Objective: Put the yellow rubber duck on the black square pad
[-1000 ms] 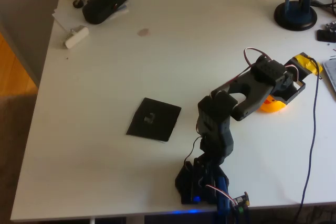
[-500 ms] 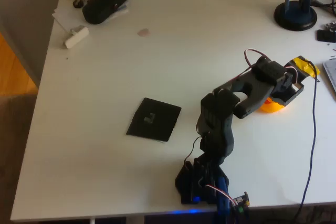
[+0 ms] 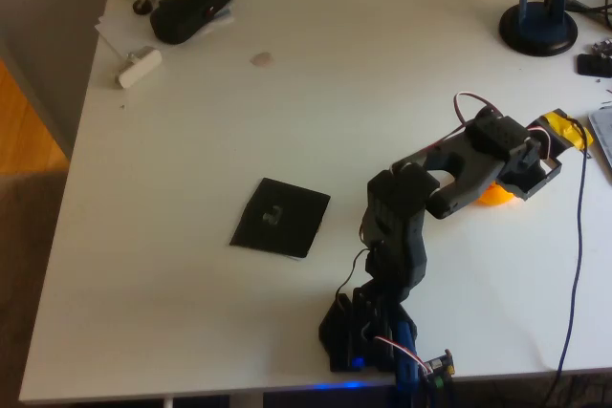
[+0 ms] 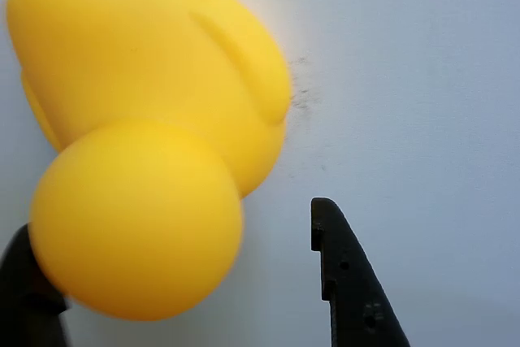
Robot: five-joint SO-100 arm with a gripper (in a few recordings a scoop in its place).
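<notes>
**Gripper spread around the duck at the table's right side**

In the overhead view the black arm reaches from its base at the near edge toward the right, and the gripper (image 3: 545, 155), with its yellow-taped tip, sits over the yellow rubber duck (image 3: 493, 195). Only an orange-yellow sliver of the duck peeks out from under the arm's wrist there.

The wrist view brings the duck (image 4: 150, 132) up close: its rounded head lies between the two black fingers, low in the picture, with the broader body above it. The right finger (image 4: 349, 282) stands apart from the duck, with bare white table (image 4: 422, 79) between them. The left finger shows at the bottom left corner, just beside or touching the head; which of the two cannot be told. The jaws are spread wide and do not pinch the duck, which rests on the table.

The black square pad (image 3: 280, 217) lies flat, well apart from the duck, to the left of the arm in the overhead view, with its small nub at the centre.

A black oblong pouch (image 3: 191, 5) sits near the far left corner, and a dark blue stand (image 3: 540, 26) at the far right.
</notes>
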